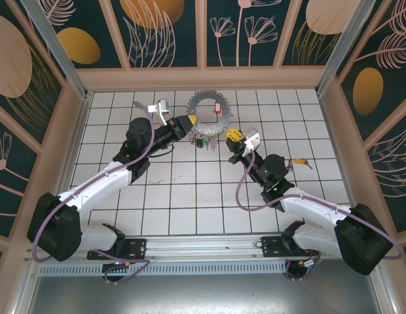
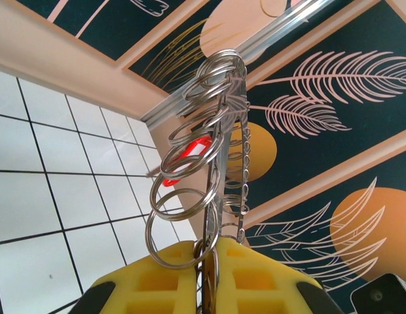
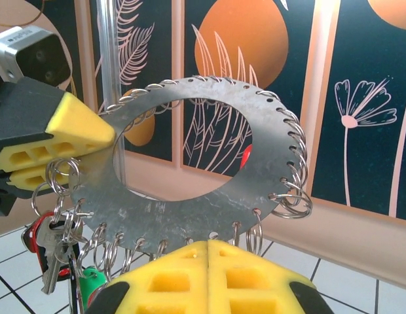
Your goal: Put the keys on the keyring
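Observation:
The keyring [image 1: 198, 108] is a flat silvery disc with a big hole, fringed with small split rings and held upright above the far tiles. My left gripper [image 1: 192, 124] is shut on its left rim; in the left wrist view the keyring [image 2: 230, 124] runs edge-on between the yellow pads [image 2: 164, 281] of that gripper [image 2: 206, 247]. Keys [image 1: 206, 140] with coloured tags hang from its lower edge, and keys [image 3: 55, 242] beside a green tag [image 3: 92, 281] dangle there. My right gripper [image 3: 208, 243] is shut just under the keyring [image 3: 190, 196], pads pressed together, nothing seen between them.
A loose key with a yellow tag [image 1: 300, 162] lies on the tiles right of my right arm [image 1: 275, 173]. A red tag [image 1: 218, 108] shows through the ring's hole. Patterned walls [image 1: 209, 33] enclose the white tiled table [image 1: 190, 203] on three sides.

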You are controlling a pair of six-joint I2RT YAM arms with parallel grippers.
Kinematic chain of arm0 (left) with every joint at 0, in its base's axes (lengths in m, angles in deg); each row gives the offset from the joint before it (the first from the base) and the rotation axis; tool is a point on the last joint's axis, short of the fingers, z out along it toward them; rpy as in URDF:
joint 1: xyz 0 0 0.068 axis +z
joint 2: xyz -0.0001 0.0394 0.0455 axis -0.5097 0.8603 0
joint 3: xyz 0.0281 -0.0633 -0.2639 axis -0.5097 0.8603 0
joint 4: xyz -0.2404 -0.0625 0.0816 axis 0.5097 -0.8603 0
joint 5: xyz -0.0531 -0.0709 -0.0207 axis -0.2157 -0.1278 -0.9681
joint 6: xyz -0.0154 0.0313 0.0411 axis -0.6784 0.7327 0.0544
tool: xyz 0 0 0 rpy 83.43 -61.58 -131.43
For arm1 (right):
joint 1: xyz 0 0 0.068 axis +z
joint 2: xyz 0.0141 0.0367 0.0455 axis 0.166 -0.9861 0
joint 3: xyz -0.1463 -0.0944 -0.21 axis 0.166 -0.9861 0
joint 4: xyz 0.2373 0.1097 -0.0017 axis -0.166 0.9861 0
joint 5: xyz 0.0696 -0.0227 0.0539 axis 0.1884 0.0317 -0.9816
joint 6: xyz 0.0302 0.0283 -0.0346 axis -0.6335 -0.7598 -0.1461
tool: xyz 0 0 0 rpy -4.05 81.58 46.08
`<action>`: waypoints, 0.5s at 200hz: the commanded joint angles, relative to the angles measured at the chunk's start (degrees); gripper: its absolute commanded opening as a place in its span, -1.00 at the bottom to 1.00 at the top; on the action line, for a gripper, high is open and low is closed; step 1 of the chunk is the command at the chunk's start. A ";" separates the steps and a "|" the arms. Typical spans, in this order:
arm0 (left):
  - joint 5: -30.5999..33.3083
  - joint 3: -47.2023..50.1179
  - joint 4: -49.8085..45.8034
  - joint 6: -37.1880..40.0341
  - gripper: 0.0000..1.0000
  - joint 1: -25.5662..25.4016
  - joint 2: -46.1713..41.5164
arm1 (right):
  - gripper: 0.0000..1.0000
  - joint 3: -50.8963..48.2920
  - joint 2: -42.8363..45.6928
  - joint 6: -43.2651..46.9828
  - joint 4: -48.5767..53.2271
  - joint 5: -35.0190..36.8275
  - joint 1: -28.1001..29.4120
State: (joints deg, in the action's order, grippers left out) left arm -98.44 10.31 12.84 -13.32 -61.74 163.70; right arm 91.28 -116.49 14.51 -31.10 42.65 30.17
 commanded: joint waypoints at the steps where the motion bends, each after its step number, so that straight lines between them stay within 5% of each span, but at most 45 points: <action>1: 0.65 -0.22 6.78 -1.62 -1.00 -0.16 -1.82 | -0.97 -0.46 1.71 -1.22 -1.46 -1.41 -0.27; 100: -4.35 -1.30 6.67 9.46 -1.00 -0.13 -2.88 | -0.73 3.20 4.21 7.85 11.99 -6.81 1.36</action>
State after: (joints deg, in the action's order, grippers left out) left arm -99.97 10.33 13.50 -7.95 -61.74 163.13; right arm 92.05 -112.62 18.86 -21.66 37.36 30.78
